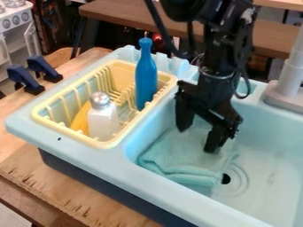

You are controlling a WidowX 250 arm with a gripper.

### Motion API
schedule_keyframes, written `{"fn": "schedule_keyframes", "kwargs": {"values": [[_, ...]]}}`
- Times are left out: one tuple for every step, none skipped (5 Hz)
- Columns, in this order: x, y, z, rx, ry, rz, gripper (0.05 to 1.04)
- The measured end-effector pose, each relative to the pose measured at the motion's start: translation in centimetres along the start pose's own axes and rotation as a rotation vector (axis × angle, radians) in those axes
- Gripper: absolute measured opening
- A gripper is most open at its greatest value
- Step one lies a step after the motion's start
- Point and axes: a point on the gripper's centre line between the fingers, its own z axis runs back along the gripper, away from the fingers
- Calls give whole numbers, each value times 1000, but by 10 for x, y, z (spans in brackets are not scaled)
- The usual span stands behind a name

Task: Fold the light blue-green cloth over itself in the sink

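Note:
The black gripper (197, 138) hangs inside the light blue sink basin, its two fingers spread apart with nothing held between them. Directly below and around the fingertips lies a crumpled teal cloth (183, 165) on the basin floor, beside the drain; whether the fingertips touch it I cannot tell. To the left, a yellow dish rack (45, 119) holds an upright blue bottle (145, 75), a white shaker with a metal top (103, 119) and a yellow object (81, 119) partly hidden behind the shaker.
The basin's wall divides it from the rack. A grey faucet base (287, 94) rises at the right rear edge of the sink (77, 148). Two dark blue clamps (25, 79) are on the wooden table (65, 190) at the left, with a toy stove (15, 20) behind.

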Motion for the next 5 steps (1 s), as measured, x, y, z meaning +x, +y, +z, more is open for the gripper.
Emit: {"fn": "schedule_keyframes", "kwargs": {"values": [[2,-8,-7,0,13,-56,1001],[4,-10,-7,-5,2,-65,1001],[-1,-13,2,-3,8,-49,1001],[-5,-13,50,-11,-119,-20,1001],[-16,-12,99,-50,-239,-4,1001]]}}
